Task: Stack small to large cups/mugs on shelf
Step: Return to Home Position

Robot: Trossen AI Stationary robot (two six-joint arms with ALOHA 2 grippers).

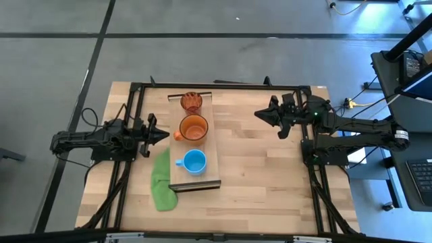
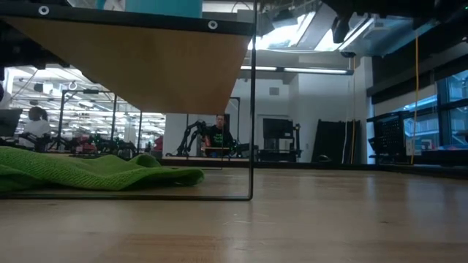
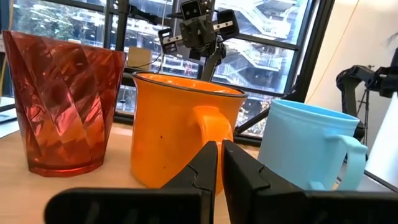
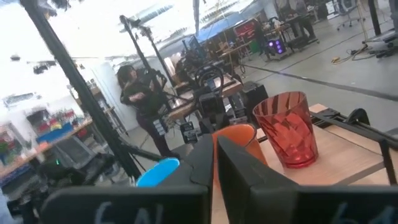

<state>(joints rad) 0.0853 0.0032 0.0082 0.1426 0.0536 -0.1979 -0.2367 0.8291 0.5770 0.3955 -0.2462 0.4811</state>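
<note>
Three vessels stand upright in a row on the raised light-wood shelf. They are a dark red tumbler at the far end, an orange handled mug in the middle and a light blue handled mug toward the near end. My left gripper is shut and level at the shelf's left side. It points at the orange mug's handle and stops just short of it. My right gripper is shut and empty, raised to the right of the shelf and pointing toward it.
A green cloth lies crumpled on the table, left of the shelf and partly under its near left corner. It also shows in the low view. The shelf stands on thin dark legs. Bare tabletop lies to the shelf's right. People show in the room behind.
</note>
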